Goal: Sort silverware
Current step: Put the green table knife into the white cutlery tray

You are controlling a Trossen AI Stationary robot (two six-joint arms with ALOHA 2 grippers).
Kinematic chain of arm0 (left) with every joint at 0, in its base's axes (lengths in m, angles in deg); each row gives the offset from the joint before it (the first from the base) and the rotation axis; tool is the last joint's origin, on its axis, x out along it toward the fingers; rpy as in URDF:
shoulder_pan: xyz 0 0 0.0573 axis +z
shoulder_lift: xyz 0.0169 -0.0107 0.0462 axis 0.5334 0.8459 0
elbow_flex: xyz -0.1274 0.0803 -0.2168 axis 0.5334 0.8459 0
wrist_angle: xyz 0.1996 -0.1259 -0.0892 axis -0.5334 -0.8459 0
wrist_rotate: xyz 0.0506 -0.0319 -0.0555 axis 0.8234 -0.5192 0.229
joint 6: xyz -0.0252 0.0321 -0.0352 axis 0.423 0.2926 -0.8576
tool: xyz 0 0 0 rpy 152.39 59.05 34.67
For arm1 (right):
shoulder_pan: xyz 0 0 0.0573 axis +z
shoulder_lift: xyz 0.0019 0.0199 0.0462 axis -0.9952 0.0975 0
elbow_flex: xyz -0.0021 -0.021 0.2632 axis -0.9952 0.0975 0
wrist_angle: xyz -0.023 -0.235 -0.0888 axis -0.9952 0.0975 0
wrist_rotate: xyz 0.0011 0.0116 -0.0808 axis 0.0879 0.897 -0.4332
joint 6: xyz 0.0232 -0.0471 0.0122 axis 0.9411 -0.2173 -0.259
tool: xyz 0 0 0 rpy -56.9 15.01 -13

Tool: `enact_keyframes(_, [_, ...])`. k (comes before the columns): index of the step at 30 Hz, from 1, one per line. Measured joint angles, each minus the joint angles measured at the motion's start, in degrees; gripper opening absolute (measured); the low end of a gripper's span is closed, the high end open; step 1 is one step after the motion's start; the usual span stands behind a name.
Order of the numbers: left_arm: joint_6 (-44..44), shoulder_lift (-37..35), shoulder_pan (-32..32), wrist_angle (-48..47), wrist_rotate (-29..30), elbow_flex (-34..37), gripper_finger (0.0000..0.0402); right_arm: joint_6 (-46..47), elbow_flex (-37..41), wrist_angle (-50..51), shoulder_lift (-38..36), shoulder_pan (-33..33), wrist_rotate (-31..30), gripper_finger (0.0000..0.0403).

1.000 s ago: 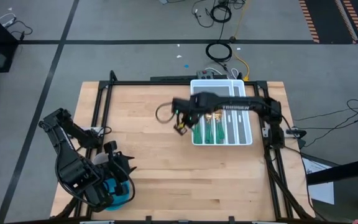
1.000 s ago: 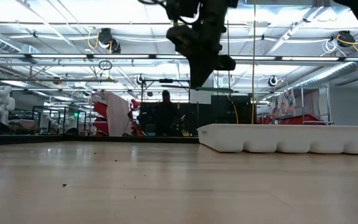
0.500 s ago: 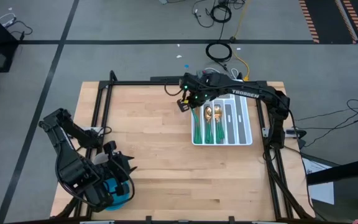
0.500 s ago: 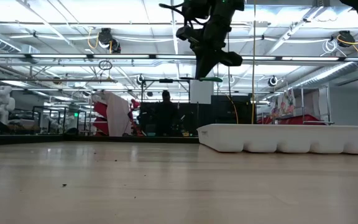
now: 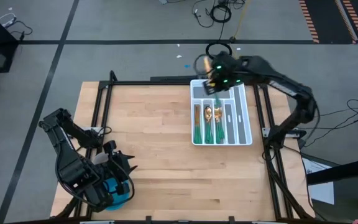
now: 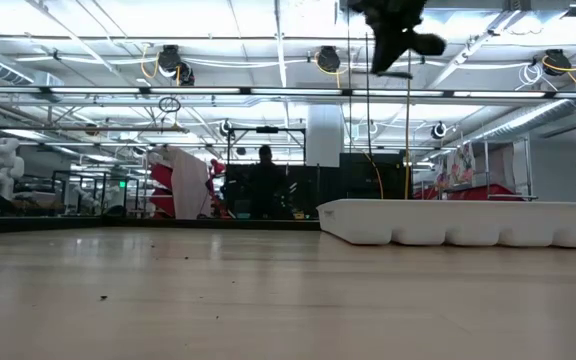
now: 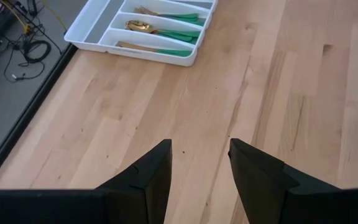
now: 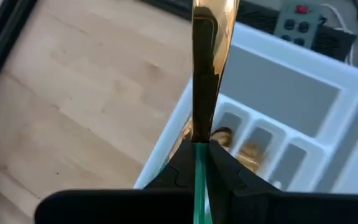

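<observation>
My right gripper (image 5: 214, 77) hangs high over the far end of the white compartmented tray (image 5: 193, 134), shut on one piece of silverware (image 8: 209, 56) that has a long flat gold head and a teal handle. In the low view this gripper (image 6: 393, 45) is at the top of the picture, well above the tray (image 6: 468, 222). More silverware (image 5: 211, 124) lies lengthwise in the tray's compartments, gold heads toward the far edge. My left gripper (image 7: 201, 163) stands open above bare wood at the table's near left (image 5: 120, 167), with nothing between its fingers. My right gripper pinches the teal handle (image 8: 199, 163) between its two fingers, close to where the gold head begins. The piece runs along the fingers and its gold head sticks out past their tips, slanting up. It is lifted clear, above the tray's far end.
A blue object (image 5: 119, 194) sits under my left arm at the near left corner. Black frame rails (image 5: 98, 106) border the table. Cables and a control box (image 8: 294, 22) lie beyond the far edge. Bare wood (image 5: 148, 130) spreads left of the tray.
My right gripper has risen and gone from beside the tray's left side toward the far edge and the right, ending over the tray's far end. It has stayed shut and carried the silverware piece along.
</observation>
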Motion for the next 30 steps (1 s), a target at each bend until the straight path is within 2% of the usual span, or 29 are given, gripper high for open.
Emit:
enact_keyframes(6, [0.0, 0.0, 0.0, 0.0, 0.0, 0.0, 0.0169, 0.0, 1.1, 4.2, -7.3, -1.0, -2.5, 0.0000])
enact_keyframes(9, [0.0, 0.0, 0.0, 0.0, 0.1, 0.0, 0.0169, 0.0, 5.1, 4.5, -12.5, -0.6, -2.6, 0.0000])
enact_keyframes(12, [0.0, 0.0, 0.0, 0.0, 0.6, 0.0, 0.0169, 1.2, 11.6, 1.8, -18.8, 2.7, -3.3, 0.0000])
enact_keyframes(15, [0.1, 0.0, 0.0, 0.0, 1.6, 0.0, 0.0169, 4.6, 21.6, -6.0, -26.1, 6.7, -3.9, 0.0000])
enact_keyframes(21, [0.5, 0.0, 0.6, 0.0, 2.6, 0.0, 0.0169, 10.9, 43.2, -32.2, -36.4, 10.6, -4.8, 0.0000])
enact_keyframes(26, [0.5, 0.0, 1.8, 0.0, 2.7, 0.0, 0.0169, 17.6, 57.2, -51.0, -34.6, 11.5, -6.8, 0.0000])
enact_keyframes(30, [0.5, 0.0, 2.9, 0.0, 2.7, 0.0, 0.0169, 21.2, 61.1, -57.9, -29.5, 12.2, -8.0, 0.0000])
